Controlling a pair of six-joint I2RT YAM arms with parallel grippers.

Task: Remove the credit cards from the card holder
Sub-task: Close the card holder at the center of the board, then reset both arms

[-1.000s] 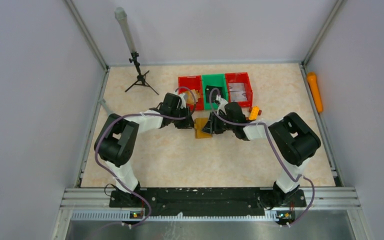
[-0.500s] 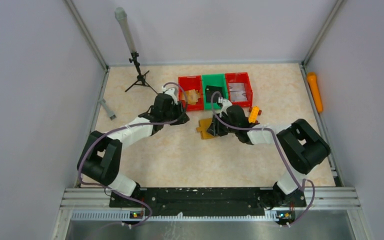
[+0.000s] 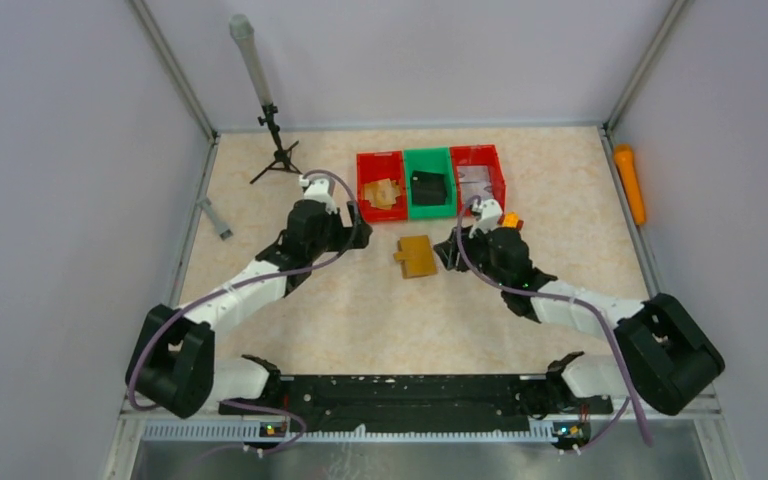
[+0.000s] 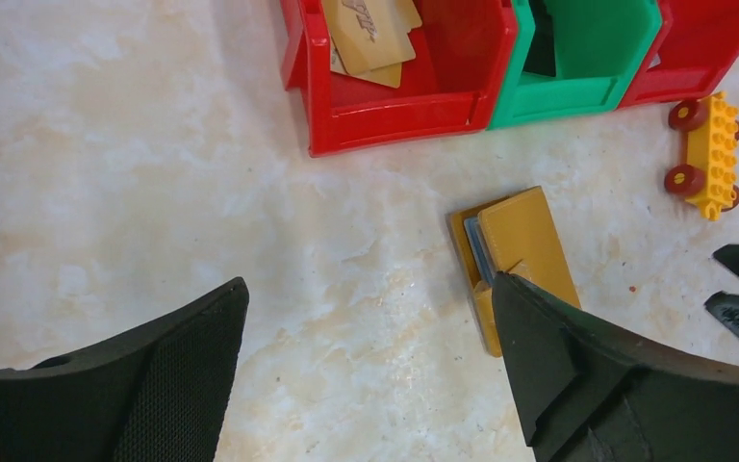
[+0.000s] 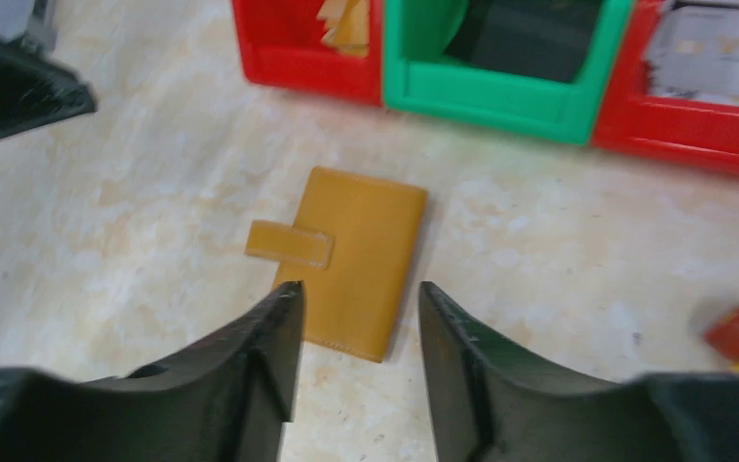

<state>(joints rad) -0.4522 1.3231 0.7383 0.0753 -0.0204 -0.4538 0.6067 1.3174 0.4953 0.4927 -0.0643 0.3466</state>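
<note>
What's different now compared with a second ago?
Both arms drew back from the card holder. The left claw swung away to the left and opened wide. The right claw let go of the holder and backed off to the right. The holder now lies free on the table. The bins stayed put.
</note>
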